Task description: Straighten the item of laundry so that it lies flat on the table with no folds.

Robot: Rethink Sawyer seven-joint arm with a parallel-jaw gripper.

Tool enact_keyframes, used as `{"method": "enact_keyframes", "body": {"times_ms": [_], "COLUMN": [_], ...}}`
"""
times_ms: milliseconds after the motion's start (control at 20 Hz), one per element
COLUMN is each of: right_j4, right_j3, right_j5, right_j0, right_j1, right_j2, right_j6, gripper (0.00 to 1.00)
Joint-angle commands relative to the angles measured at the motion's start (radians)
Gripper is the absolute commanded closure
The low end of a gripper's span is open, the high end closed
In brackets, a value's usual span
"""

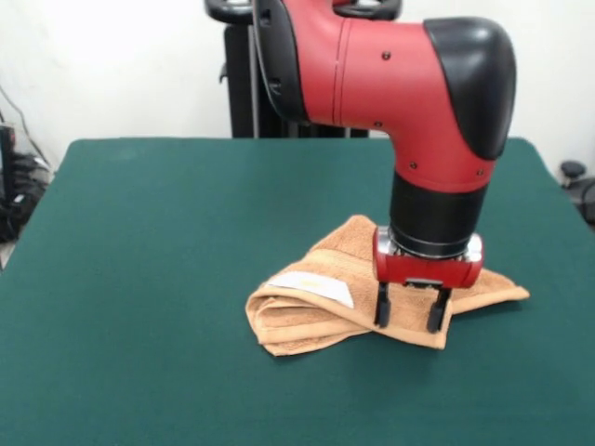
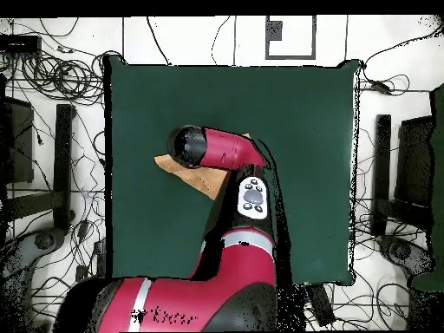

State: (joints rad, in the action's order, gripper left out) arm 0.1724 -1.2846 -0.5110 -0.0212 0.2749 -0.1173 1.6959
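Observation:
The tan-orange towel lies crumpled and folded over on itself on the dark green table, right of centre in the front view, with its white label facing up. My gripper hangs straight down over the towel's right part, fingers open and apart, tips at or just above the cloth with nothing between them. In the overhead view the arm covers most of the towel; only a tan part shows beside the wrist, and the gripper is hidden.
The robot's red and black arm reaches over the table's middle. Cables and dark stands surround the table on the floor. The table's edges lie far from the towel on all sides.

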Motion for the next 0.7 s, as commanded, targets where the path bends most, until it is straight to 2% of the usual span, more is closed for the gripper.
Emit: {"method": "enact_keyframes", "body": {"times_ms": [50,300,700], "right_j4": [0.061,0.106,0.163], "right_j3": [-0.118,-0.099,-0.093], "right_j5": [0.016,-0.036,-0.038], "right_j0": [-0.060,-0.106,-0.133], "right_j1": [-0.014,-0.034,-0.042], "right_j2": [0.036,0.006,-0.002], "right_j6": [0.301,0.354,0.372], "gripper": [0.00,0.00,0.00]}}
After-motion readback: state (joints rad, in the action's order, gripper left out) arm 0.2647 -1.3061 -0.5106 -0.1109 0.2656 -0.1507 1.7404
